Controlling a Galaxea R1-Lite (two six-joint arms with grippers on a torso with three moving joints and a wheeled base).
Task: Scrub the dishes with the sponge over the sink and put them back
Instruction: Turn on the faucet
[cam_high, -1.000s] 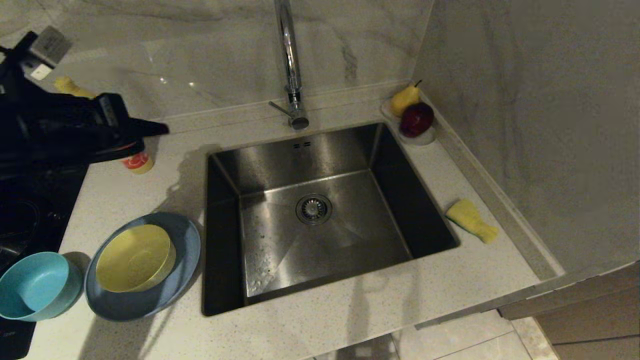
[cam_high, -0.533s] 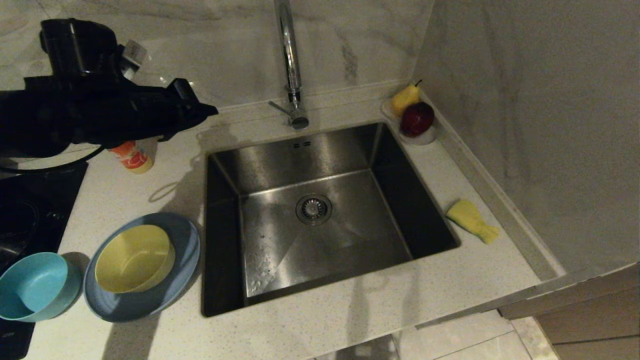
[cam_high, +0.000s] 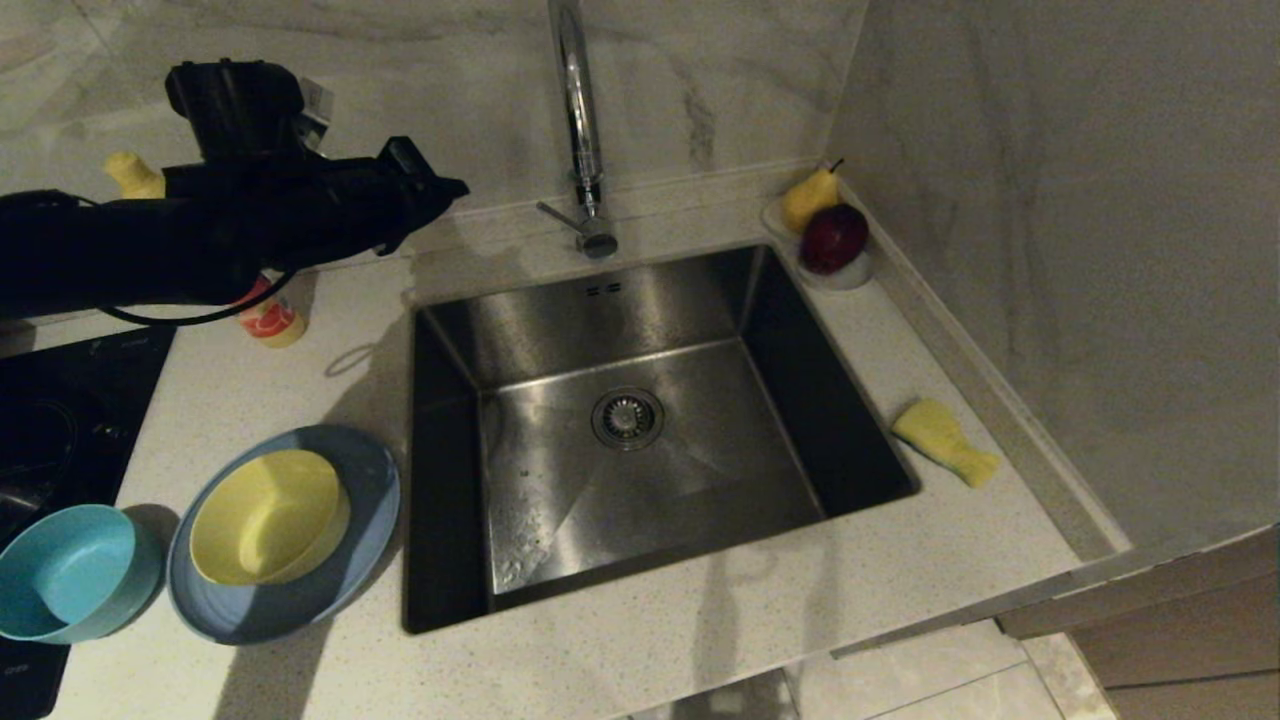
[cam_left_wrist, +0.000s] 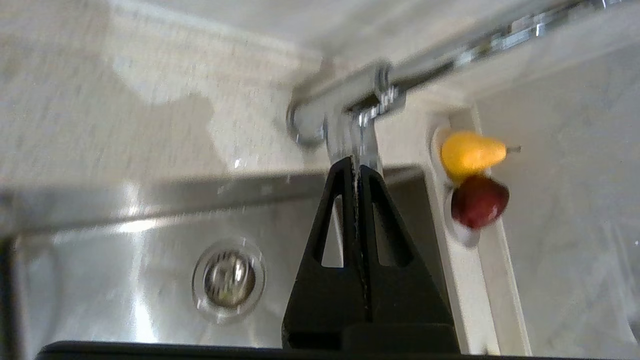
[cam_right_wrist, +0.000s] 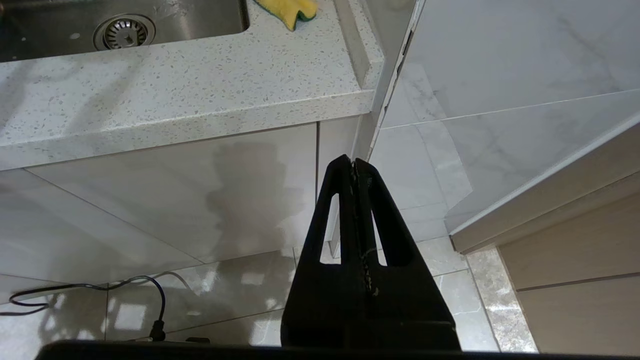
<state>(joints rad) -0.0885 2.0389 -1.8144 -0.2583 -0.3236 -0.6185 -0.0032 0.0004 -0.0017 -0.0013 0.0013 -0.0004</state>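
Marble-veined wall panels back a pale speckled stone counter (cam_high: 700, 640) with the rectangular brushed steel sink (cam_high: 640, 440) set into it. Left of the basin, near the counter's front edge, the wide blue-grey plate (cam_high: 370, 500) carries the yellow bowl (cam_high: 268, 515), and the teal-blue bowl (cam_high: 65, 570) sits just beside it at the counter's left edge, stacked ready for washing. Alone near the right edge lies the waisted yellow sponge (cam_high: 944, 441), within the right arm's likely reach. Empty, with jaws pressed together, the left claw (cam_high: 450, 187) hovers over the back-left of the counter. Hanging out past the counter front, above counter height, the right claw (cam_right_wrist: 354, 167) is also pressed together on nothing.
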